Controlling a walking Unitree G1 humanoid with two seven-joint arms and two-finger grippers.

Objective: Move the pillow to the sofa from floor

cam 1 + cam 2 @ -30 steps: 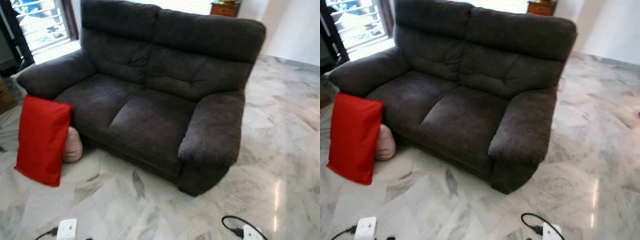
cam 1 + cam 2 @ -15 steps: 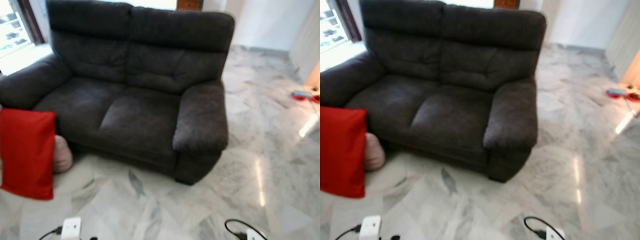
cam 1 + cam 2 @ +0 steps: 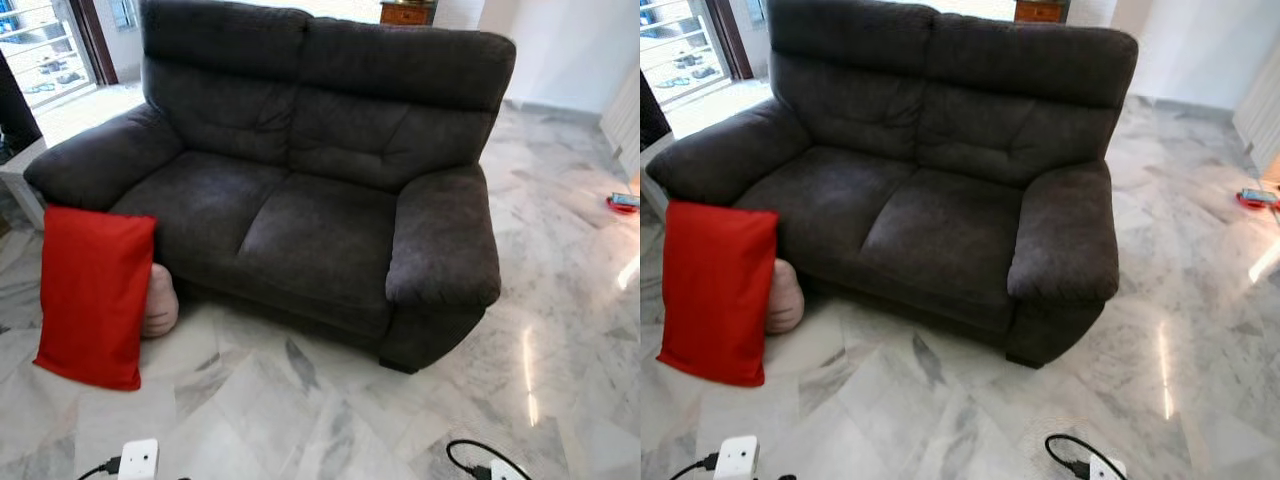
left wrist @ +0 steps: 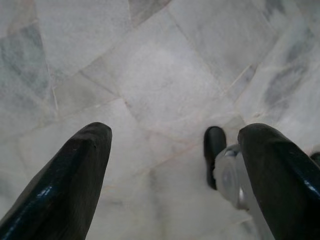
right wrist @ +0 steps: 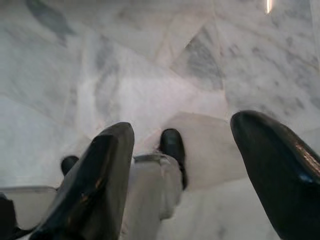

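Observation:
A red pillow [image 3: 94, 295] stands upright on the marble floor, leaning against the front left corner of a dark grey two-seat sofa [image 3: 320, 215]. A pale pink cushion [image 3: 160, 303] lies on the floor tucked behind it, against the sofa base. Both sofa seats are bare. My left gripper [image 4: 170, 170] hangs over the marble tiles, its two black fingers spread with nothing between them. My right gripper [image 5: 197, 170] also hangs above the floor, open and empty, with my own leg and foot below it.
The white box with a black cord in front of me at the left is part of my left gripper. The white box with a looped black cable [image 3: 485, 462] at the right is part of my right gripper. A small red object [image 3: 622, 203] sits on the floor far right.
The whole picture has shifted as the camera moved, so the sofa and pillow sit further right in view than half a second ago. Nothing in the scene has moved.

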